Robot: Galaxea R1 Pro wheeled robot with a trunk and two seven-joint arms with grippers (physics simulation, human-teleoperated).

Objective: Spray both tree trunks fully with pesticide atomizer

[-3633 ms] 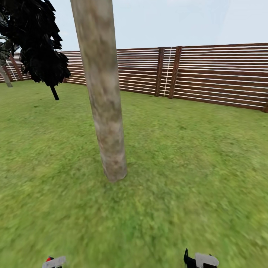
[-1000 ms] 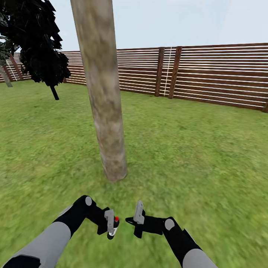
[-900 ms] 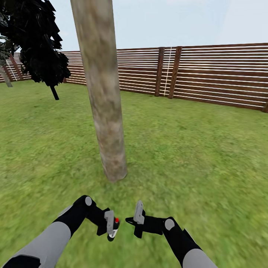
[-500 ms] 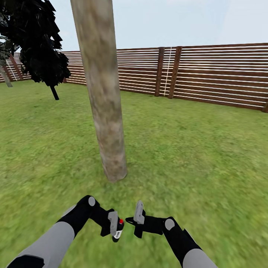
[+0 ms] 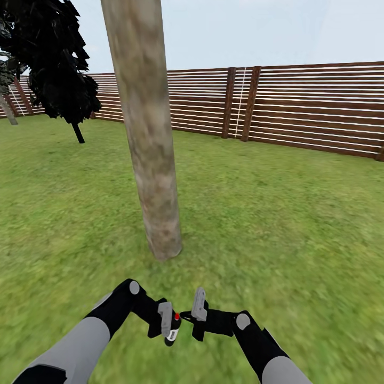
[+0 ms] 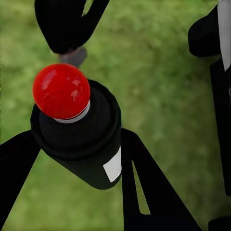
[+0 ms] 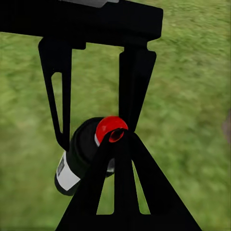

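Left gripper [image 5: 168, 325], black with a light-grey part on its body, has its jaws clamped on the pesticide atomizer [image 5: 173, 326], a small black cylindrical can with a round bright red tip and a white label patch on its side. In the left wrist view the atomizer [image 6: 77, 132] sits between the two black fingers, body gripped round the barrel, red tip free and pointing out past the fingertips. My read: it's a small rigid can, light, smooth-sided so probably slippery; the barrel is the right place to hold it, low enough to leave the red tip clear. The grip looks centred, no visible tilt in the jaws. Just to its right in the head view is the right gripper [image 5: 195, 314], same black and grey build, close beside the can. From the right wrist view its jaws are closed, and the black fingertips line up with the atomizer [image 7: 89, 156] at the red tip; contact or a small gap, can't tell. I judge that the tip is the part to press, and it likely needs only a light push, with the left holding against it so the can doesn't slide. Ahead of both arms stands the thick, pale grey-brown mottled tree trunk [image 5: 149, 149], slightly leaning, on the green lawn [image 5: 277, 224], well apart from the can. No mist visible on it.
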